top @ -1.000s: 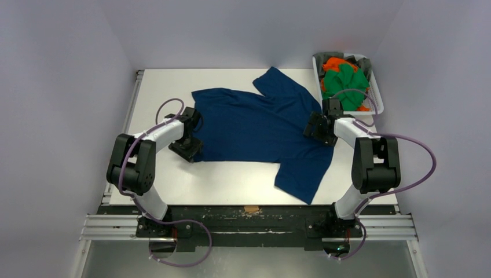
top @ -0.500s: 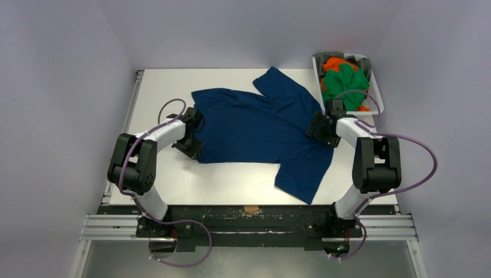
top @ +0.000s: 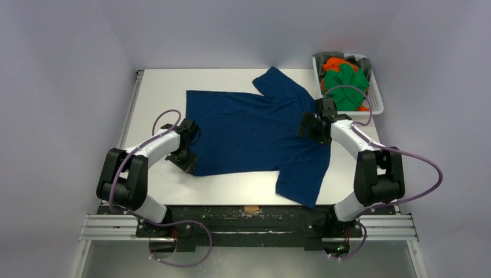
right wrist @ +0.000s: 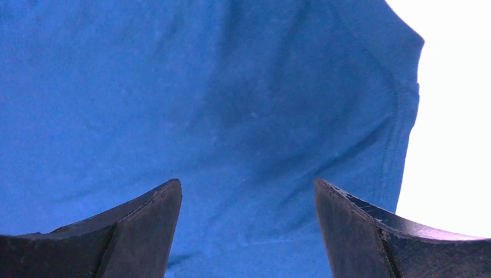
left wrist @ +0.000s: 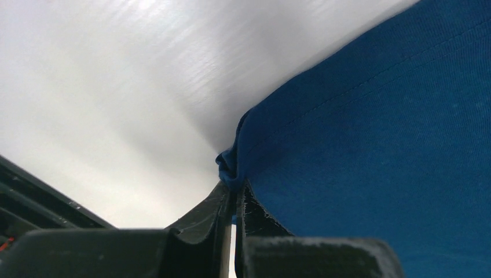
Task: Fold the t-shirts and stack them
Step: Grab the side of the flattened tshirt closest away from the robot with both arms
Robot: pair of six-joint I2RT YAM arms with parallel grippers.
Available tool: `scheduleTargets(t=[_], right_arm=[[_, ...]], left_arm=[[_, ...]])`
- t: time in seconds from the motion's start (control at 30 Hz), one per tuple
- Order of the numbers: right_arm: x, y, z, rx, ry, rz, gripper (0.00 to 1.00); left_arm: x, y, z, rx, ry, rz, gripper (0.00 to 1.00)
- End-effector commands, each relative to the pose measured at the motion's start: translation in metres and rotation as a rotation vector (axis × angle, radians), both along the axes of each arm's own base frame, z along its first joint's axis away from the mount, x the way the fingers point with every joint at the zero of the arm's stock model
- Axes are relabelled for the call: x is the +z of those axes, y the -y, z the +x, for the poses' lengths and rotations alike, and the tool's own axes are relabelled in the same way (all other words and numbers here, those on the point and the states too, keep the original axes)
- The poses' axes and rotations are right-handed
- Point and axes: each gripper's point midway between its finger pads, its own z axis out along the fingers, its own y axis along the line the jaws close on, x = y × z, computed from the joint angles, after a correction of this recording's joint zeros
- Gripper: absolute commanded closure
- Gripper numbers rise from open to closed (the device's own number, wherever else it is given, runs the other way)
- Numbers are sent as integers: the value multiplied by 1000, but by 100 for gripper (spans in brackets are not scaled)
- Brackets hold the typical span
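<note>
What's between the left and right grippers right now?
Only the dark blue t-shirt, spread flat, per the top external view. Left gripper pinches its hem corner; right gripper hovers open over it.

The shirt point(top: 255, 130) in the middle of the frame is plain dark blue, with no print and hem stitching of the same blue. The table point(top: 162, 87) under it is white. At upper right, a white basket point(top: 378, 99) holds green cloth point(top: 347, 81), orange cloth point(top: 332, 62) and a bit of grey. The left gripper point(top: 190, 166) and right gripper point(top: 306, 126) are black. The arms point(top: 151, 147) are white with black joints, their cables point(top: 164, 113) purple. The walls point(top: 69, 58) are pale lilac-grey.
</note>
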Motion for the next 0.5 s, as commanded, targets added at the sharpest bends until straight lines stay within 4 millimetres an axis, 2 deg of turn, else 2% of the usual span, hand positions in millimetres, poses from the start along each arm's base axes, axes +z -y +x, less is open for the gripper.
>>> scheduleTargets(t=[0.0,0.17,0.27,0.47], right_arm=[[-3,-18,-37,73,-85,-40,18],[-9,-38,-97,157,-216,-16,21],[-3,-44,-128,197,-272,-27,21],[1,-55,-174,191,-323,2,23]], left_arm=[[7,-12,-20,1,-29,45,100],[4,-18,-33,-10,-34,56,100],[5,-17,-29,-31,1,46,100],[16,-23,-23,-29,70,71,100]])
